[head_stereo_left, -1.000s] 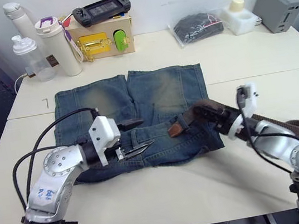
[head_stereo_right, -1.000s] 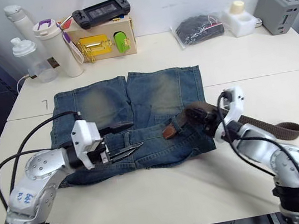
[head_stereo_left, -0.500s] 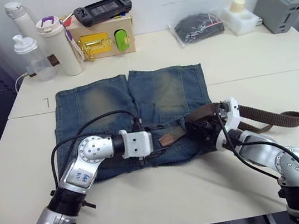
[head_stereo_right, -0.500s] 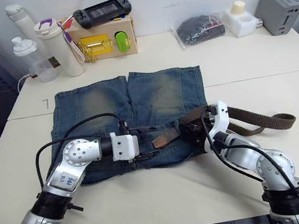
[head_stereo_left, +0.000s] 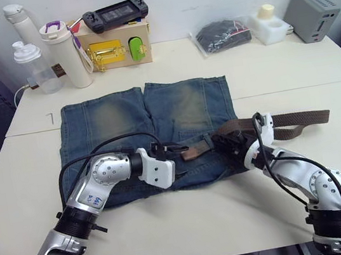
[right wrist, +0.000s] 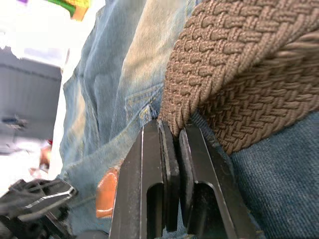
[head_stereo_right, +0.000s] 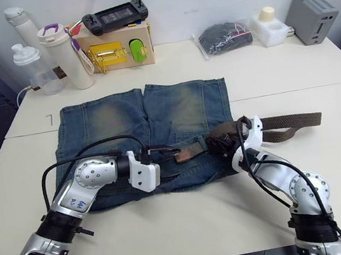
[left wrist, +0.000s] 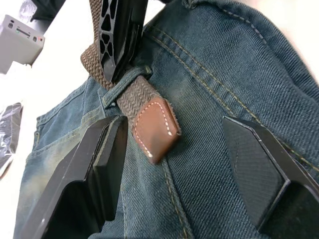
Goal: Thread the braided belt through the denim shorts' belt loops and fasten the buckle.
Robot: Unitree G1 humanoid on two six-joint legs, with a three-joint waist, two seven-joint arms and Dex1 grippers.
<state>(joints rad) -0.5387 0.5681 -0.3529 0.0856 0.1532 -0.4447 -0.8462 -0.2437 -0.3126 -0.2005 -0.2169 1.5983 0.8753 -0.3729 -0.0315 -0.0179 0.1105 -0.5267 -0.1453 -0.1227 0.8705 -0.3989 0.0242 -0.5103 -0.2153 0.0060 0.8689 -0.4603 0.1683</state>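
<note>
— Where is the left gripper (left wrist: 169, 164)?

— Low over the shorts (head_stereo_left: 181, 110), fingers spread wide, the belt's leather tip (left wrist: 155, 127) lying between them, untouched. That tip has just cleared a belt loop (left wrist: 122, 84).

— And the right gripper (right wrist: 172, 149)?

— Pinched tight on the belt (head_stereo_left: 298, 121) at the waistband; beyond it, the strap trails across the table (head_stereo_left: 277, 66).

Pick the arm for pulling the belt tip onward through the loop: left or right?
Left. Its open left hand straddles the leather tip, which has just cleared a belt loop. The right hand is shut on the braided belt behind that loop.
</note>
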